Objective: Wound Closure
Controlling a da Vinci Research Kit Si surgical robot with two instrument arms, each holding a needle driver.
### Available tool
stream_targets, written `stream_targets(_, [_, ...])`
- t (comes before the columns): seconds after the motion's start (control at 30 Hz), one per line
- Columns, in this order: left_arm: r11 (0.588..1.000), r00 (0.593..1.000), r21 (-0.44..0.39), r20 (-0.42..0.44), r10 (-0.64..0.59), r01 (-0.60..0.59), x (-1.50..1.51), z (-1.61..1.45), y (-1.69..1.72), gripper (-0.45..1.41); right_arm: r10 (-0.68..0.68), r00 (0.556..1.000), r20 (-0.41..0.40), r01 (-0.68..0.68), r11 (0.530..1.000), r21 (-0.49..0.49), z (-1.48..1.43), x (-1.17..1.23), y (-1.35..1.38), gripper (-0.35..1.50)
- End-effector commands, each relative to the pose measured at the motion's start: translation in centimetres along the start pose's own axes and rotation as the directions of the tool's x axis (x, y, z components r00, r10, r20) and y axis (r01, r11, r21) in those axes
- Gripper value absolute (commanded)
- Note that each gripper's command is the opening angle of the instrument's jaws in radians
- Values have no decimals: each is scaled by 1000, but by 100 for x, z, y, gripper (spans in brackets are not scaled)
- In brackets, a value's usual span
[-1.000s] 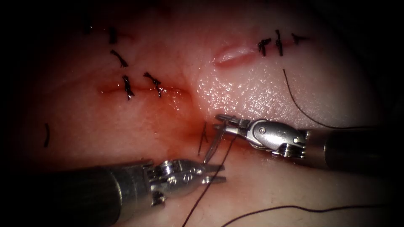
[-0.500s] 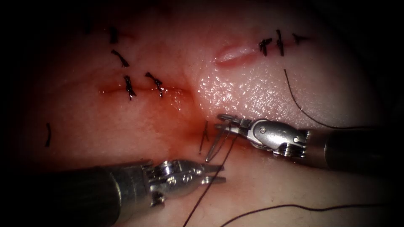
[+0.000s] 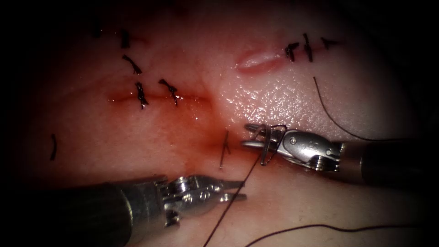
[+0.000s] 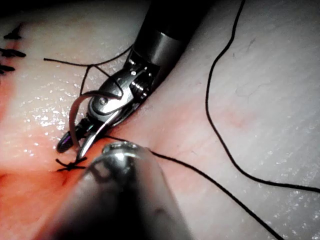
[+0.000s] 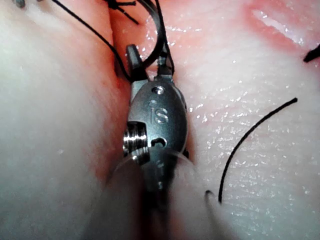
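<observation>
My right tool [image 3: 247, 136] lies on the tissue [image 3: 283, 96], just right of a red, wet cut with one dark stitch [image 3: 224, 147]. Its jaws stand parted. The curved needle [image 3: 264, 153] rests loose between them, free of the tissue, as the left wrist view [image 4: 75, 117] also shows. Dark thread [image 3: 228, 208] runs from the needle down and left, crossing the tips of my left tool [image 3: 237, 190]. That tool sits below the cut with its jaws slightly apart and grips nothing. In the right wrist view the needle [image 5: 161, 30] arcs over the right tool [image 5: 147, 57].
Two stitched cuts lie further back: one at the upper left [image 3: 141, 96] and one at the upper right [image 3: 302, 48] with an unstitched gap [image 3: 256, 60]. Loose thread curves over the tissue on the right [image 3: 329, 112] and along the bottom [image 3: 320, 226]. A cut thread end [image 3: 53, 147] lies far left.
The right tool's jaws have opened and let go of the needle. The needle swung from pointing down toward the left tool to lying against the right tool. The left tool stayed put.
</observation>
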Motion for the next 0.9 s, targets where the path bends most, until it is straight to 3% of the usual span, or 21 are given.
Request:
stream_targets(0.03, [1000, 1000, 0, -1, 1, -1, 3, 7, -2, 19, -30, 999, -36, 29, 999, -30, 9, 24, 1, 114])
stream_targets(0.07, [1000, 1000, 0, -1, 1, -1, 2, 7, -2, 19, -44, 997, -60, 40, 998, -54, 8, 37, 2, 128])
stream_targets(0.13, [1000, 1000, 0, -1, 7, -7, 2, 6, -2, 19, -90, 992, -90, 81, 992, -101, 5, 57, 1, 135])
stream_targets(0.57, [1000, 1000, -1, 3, 17, -17, 4, 5, 0, 17, -197, 955, -224, 121, 943, -311, -33, 147, -8, 146])
stream_targets(0.9, [999, 999, 1, 6, 35, -35, 9, 7, 1, 16, -173, 948, -268, 115, 969, -217, -25, 192, -23, 140])
